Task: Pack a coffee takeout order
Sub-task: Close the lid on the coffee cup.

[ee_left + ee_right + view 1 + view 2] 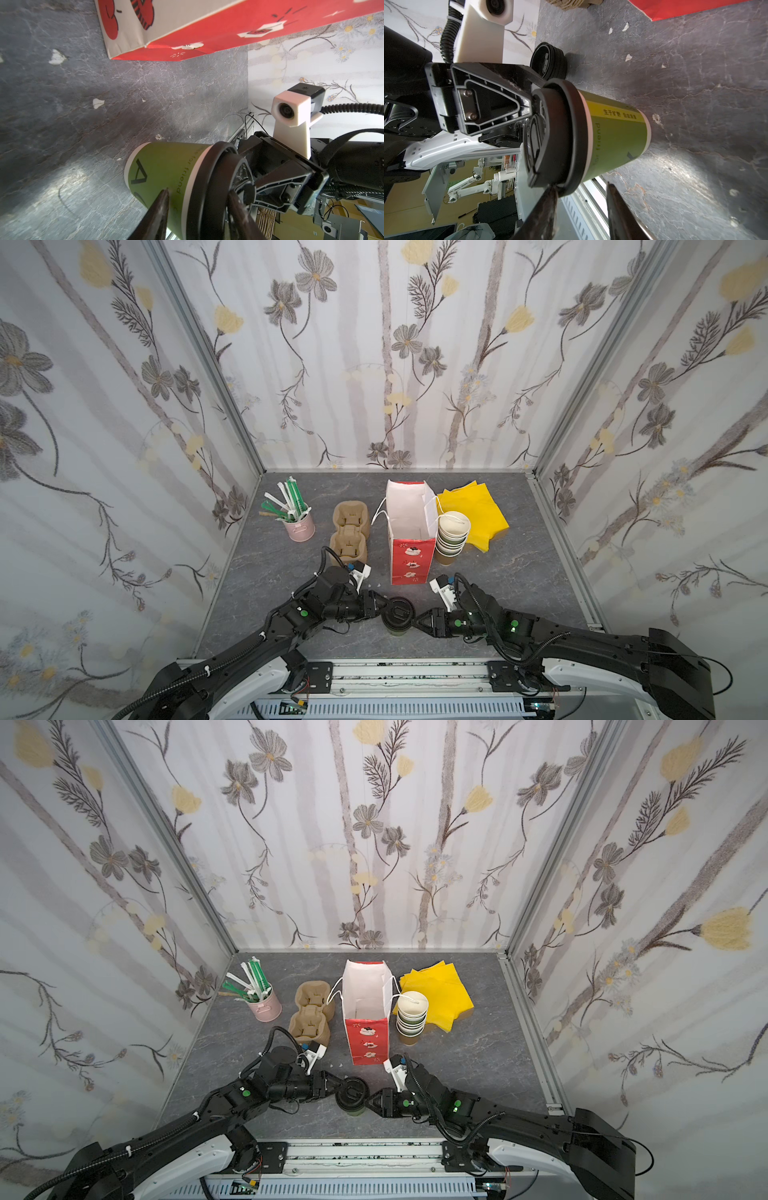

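A green paper cup with a black lid (397, 616) (351, 1096) stands near the table's front edge, between both grippers. My left gripper (198, 190) (384, 606) straddles the lid's rim, one finger (236, 207) over the lid top and the other against the cup wall. My right gripper (581, 185) (417, 620) straddles the opposite rim, one fingertip (552, 193) touching the lid's edge. Both sets of jaws stand apart. Behind them the red bag (409, 562) stands open. The tan carrier (350, 533) is to its left and the yellow napkins (478, 510) to its right. Green straws (293, 497) stand in a pink pail.
A stack of empty paper cups (452, 537) stands against the bag's right side. The pink pail (301, 530) is at the back left. A short stack of black lids (548, 60) lies on the table beside the left arm. Small white scraps (56, 56) dot the grey tabletop.
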`<state>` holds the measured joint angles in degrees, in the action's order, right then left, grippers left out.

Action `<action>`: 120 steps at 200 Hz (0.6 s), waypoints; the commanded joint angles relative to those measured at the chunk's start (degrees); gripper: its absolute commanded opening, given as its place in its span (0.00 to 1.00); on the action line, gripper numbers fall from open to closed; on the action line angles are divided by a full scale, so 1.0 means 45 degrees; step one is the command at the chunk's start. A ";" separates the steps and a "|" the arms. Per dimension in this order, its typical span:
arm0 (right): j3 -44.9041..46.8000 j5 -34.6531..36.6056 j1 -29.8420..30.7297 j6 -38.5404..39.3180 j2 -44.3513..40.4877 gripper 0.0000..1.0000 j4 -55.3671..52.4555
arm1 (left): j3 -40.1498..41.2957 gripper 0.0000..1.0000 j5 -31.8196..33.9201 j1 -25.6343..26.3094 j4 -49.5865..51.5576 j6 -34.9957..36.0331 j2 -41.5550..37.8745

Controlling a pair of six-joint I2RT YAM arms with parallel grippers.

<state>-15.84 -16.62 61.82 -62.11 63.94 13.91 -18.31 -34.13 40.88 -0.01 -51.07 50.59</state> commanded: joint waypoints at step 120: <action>-0.0617 0.1421 0.0012 0.0750 -0.0230 0.49 -0.2634 | 0.0395 0.44 0.0463 0.0046 0.1936 0.0002 -0.0153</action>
<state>-18.74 -17.02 61.95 -60.73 66.61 10.70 -17.26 -33.19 40.88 -1.52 -51.22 49.71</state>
